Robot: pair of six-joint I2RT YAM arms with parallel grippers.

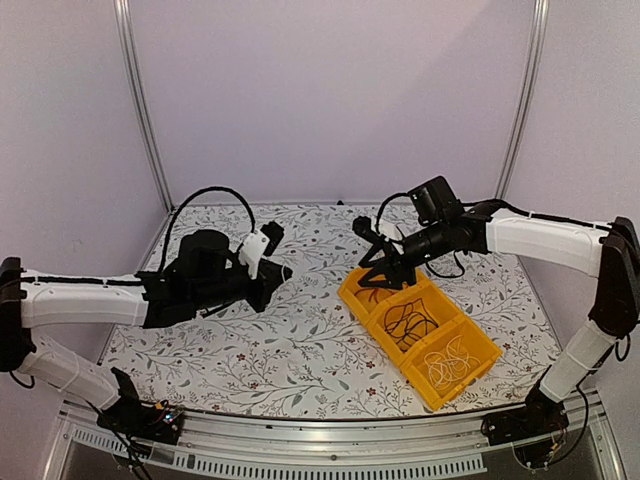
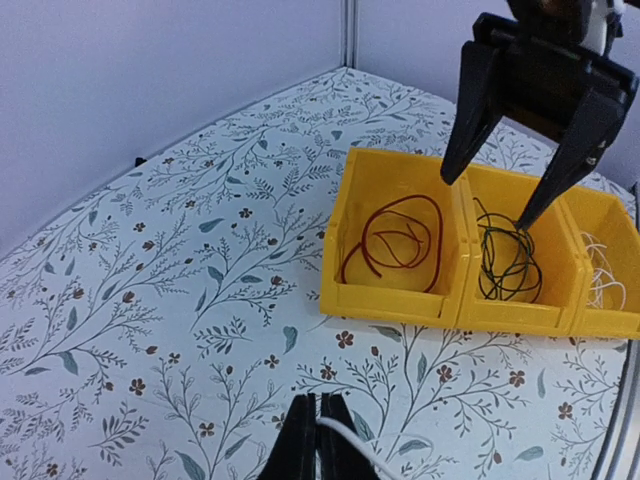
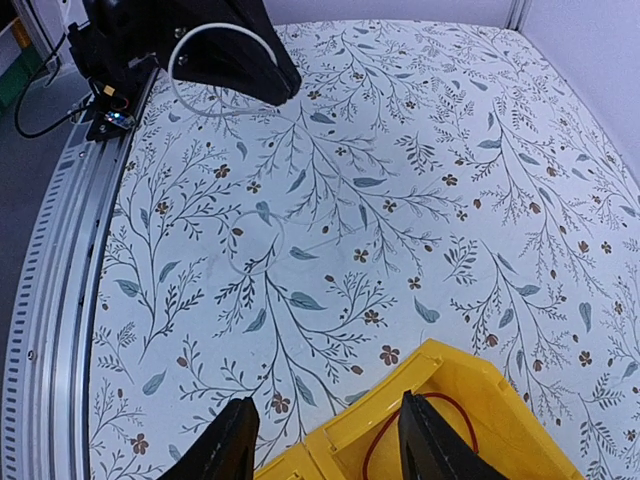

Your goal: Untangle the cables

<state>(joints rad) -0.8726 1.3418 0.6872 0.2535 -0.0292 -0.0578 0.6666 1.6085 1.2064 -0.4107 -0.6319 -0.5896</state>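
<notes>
Three joined yellow bins (image 1: 352, 297) stand right of centre. The first holds the red cable (image 2: 374, 269), the middle one the black cable (image 2: 505, 265), and the last pale white loops (image 2: 600, 275). My right gripper (image 2: 490, 195) hangs open and empty over the first two bins, its fingers (image 3: 225, 445) straddling the first bin's corner. My left gripper (image 2: 318, 398) hovers over the cloth left of the bins. It is shut, and a white cable (image 2: 349, 434) comes out from between its tips. That cable curls back as a loop (image 3: 222, 29) beside the left gripper (image 3: 290, 88).
A flowered cloth (image 1: 300, 340) covers the table. An aluminium rail (image 3: 50, 300) runs along the near edge, with the left arm's base board (image 3: 110, 110) on it. A faint ring-shaped line (image 3: 255, 240) lies on the cloth between the arms. Walls and posts close the back.
</notes>
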